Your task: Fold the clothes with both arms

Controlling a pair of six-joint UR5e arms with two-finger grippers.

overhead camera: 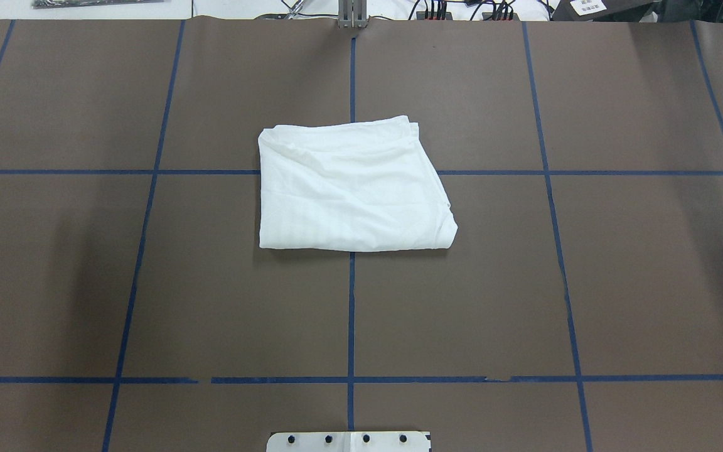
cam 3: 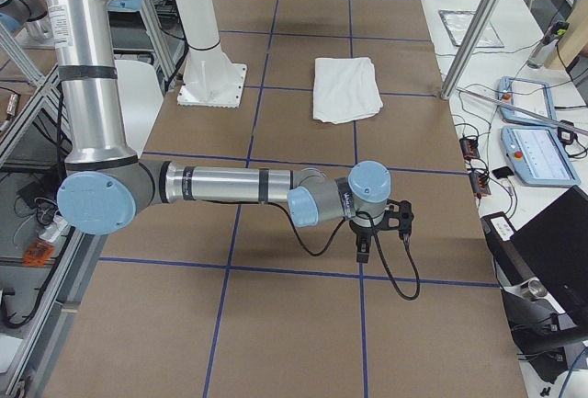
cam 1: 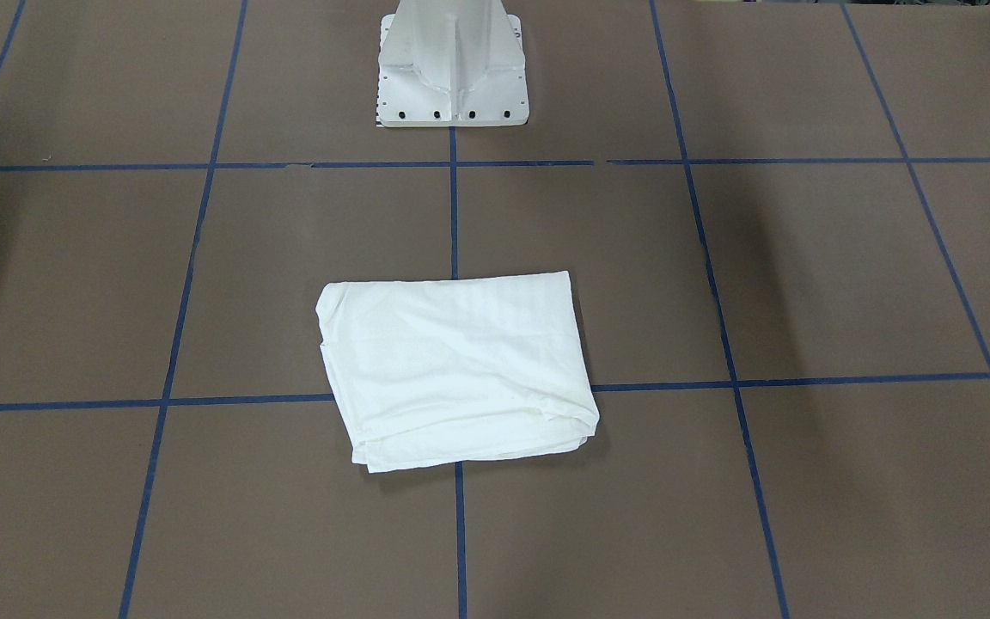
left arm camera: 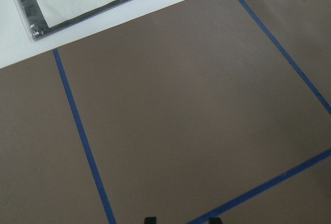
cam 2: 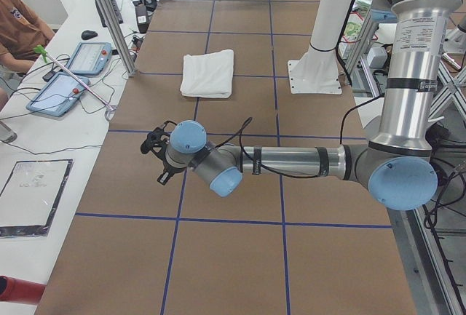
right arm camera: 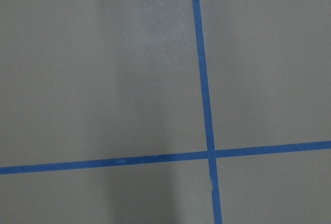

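Overhead exterior shows you the white T-shirt (overhead camera: pixel 352 188) folded into a compact rectangle mid-table (overhead camera: pixel 619 282). Expect light, limp, layered cotton, so pinch the corners through every layer. The left gripper (cam 2: pixel 155 158) and right gripper (cam 3: pixel 381 228) hang well apart from it. Whether either claw is wide or narrow, you cannot tell.

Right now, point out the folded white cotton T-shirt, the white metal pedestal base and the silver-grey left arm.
T-shirt (overhead camera: pixel 349 188): overhead exterior view, middle of the folded top layer.
pedestal base (cam 1: pixel 413 99): exterior front-facing view, flat foot plate above its bolt holes.
left arm (cam 2: pixel 291 161): exterior left view, silver forearm tube.
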